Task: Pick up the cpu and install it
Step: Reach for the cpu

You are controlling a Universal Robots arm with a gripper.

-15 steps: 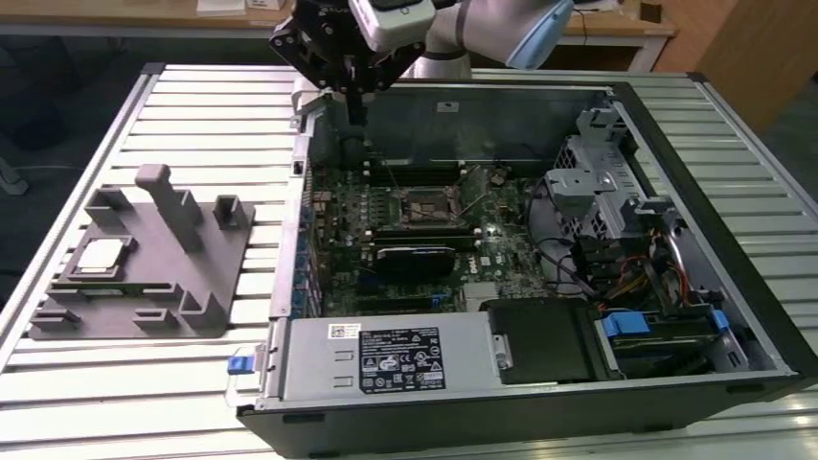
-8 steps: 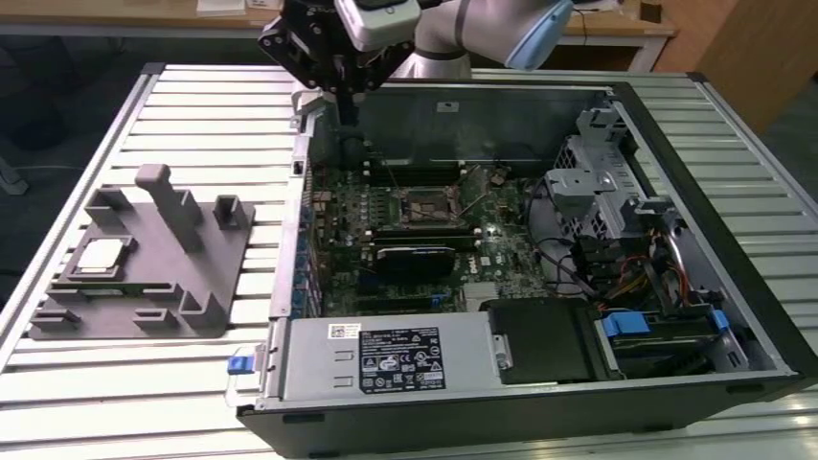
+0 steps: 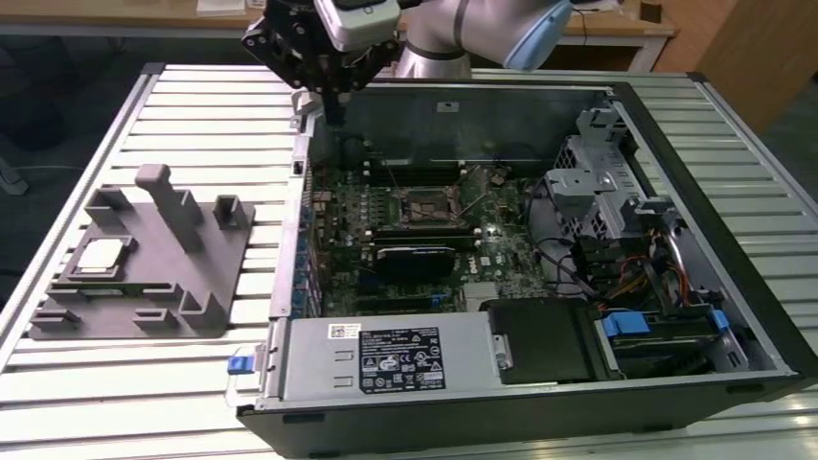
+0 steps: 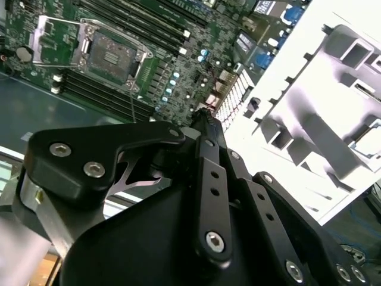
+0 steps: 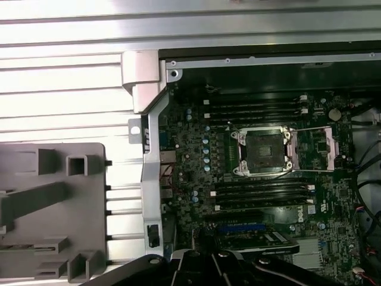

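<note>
Gripper's over the case, cpu isn't even in it

The gripper (image 3: 335, 107) hangs clenched on nothing above the computer case (image 3: 729, 163) at its rear corner. The cpu (image 3: 102, 254) sits outside the case on the grey tray (image 3: 224, 249). Biggest risk imo: dropping down here and jabbing the board or the open socket (image 3: 422, 206) inside the case with its bare pins.

the cpu (image 3: 102, 255) is showing a silvery top with a thin pale rim, set off by the matte grey fixture tray (image 3: 192, 287). the table (image 3: 192, 115) is gleaming in silver ribbed slats. inside the black computer case (image 3: 738, 240), the motherboard (image 3: 383, 201) is showing dark green, speckled with pale components. the gripper (image 3: 335, 117) is showing black. a blue tab (image 3: 240, 364) is standing out beside the silver power supply (image 3: 320, 369) with its black label.
</note>
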